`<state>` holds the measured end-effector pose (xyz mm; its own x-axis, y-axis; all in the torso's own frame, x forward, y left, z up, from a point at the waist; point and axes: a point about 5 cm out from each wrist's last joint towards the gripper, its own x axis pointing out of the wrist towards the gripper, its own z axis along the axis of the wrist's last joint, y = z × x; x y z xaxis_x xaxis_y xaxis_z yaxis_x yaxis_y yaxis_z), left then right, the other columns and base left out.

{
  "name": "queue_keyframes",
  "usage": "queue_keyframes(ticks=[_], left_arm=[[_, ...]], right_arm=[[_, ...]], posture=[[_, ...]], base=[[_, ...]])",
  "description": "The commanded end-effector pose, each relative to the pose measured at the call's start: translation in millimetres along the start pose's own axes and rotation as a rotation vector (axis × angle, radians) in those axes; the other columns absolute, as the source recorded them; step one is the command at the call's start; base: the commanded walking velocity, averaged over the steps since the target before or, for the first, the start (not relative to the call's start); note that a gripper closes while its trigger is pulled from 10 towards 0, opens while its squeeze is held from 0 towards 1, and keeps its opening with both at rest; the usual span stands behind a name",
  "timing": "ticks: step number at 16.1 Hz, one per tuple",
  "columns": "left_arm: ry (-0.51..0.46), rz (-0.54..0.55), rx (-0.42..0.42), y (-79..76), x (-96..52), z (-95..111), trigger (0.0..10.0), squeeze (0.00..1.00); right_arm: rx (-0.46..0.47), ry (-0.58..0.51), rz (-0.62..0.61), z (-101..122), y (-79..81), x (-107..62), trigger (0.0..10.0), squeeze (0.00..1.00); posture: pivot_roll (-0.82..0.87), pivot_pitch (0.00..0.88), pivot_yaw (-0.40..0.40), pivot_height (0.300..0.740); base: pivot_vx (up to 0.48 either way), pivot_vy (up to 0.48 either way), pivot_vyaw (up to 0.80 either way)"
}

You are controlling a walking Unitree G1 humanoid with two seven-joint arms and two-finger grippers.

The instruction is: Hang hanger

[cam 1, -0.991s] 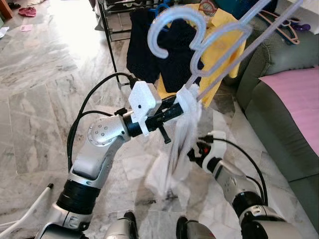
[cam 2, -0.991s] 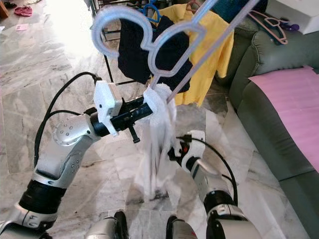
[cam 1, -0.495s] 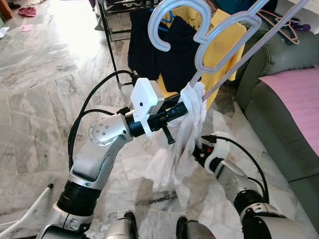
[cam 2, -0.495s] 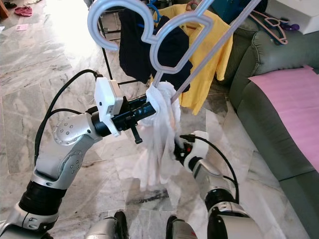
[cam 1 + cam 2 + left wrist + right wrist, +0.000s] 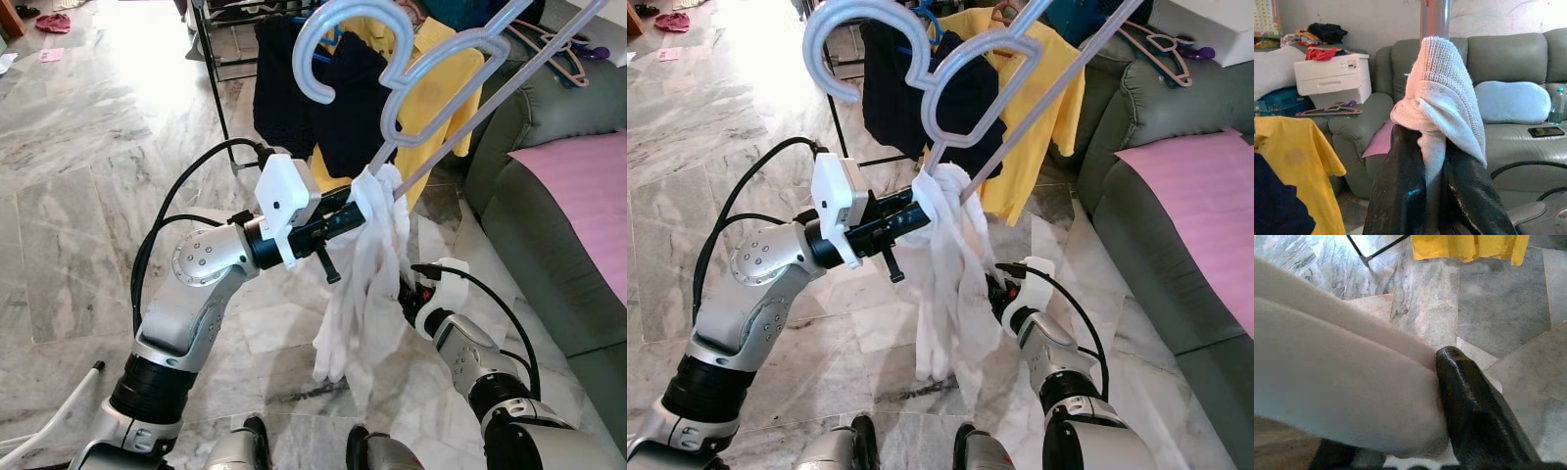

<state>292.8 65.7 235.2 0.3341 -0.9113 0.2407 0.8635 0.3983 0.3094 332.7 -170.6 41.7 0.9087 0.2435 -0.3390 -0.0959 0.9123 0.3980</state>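
— Where is the hanger (image 5: 392, 69)?

— Held up high in front of the robot, its pale hook curling above the dark garment (image 5: 294, 98) and yellow shirt (image 5: 446, 108) on the clothes rack (image 5: 211, 69). A white cloth (image 5: 367, 284) is draped on it and hangs down toward the marble floor (image 5: 69, 196).

— And the left gripper (image 5: 1437, 191)?

— Its two black fingers are pinched on the bunched top of that white cloth, right at the hanger's lower end (the left wrist view shows this closely, with a grey sofa (image 5: 1508, 63) behind).

— The right gripper (image 5: 997, 292)?

— Lower down, against the cloth's hanging part. One black finger (image 5: 1474, 416) presses on the fabric, which covers the other side, so I cannot tell whether it grips.
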Motion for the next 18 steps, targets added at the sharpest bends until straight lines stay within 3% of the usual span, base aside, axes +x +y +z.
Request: queue_keyframes(ticks=[1,11,15,18], left_arm=[[-0.025,-0.005,0.050,1.8,1.7,8.2,0.0,0.00],[0.095,0.027,0.070,7.6,-16.0,-20.3,0.0,0.00],[0.251,0.030,0.026,-10.5,-52.3,-68.8,0.0,0.00],[0.319,0.034,0.026,-23.2,-66.4,-93.0,0.0,0.00]], right_arm=[[0.019,0.021,-0.042,-8.3,-7.2,-3.8,0.0,0.00],[0.036,-0.062,-0.177,13.4,-35.5,-12.9,0.0,0.00],[0.017,-0.201,-0.221,63.7,-54.1,-20.0,0.0,0.00],[-0.025,-0.281,-0.211,96.3,-53.9,-22.2,0.0,0.00]], posture=[[-0.01,0.216,-0.010,0.740],[-0.01,0.214,-0.012,0.740],[-0.02,0.208,-0.011,0.740],[-0.03,0.207,-0.013,0.740]], base=[[0.000,0.000,0.00],[0.000,0.000,0.00],[0.000,0.000,0.00],[0.000,0.000,0.00]])
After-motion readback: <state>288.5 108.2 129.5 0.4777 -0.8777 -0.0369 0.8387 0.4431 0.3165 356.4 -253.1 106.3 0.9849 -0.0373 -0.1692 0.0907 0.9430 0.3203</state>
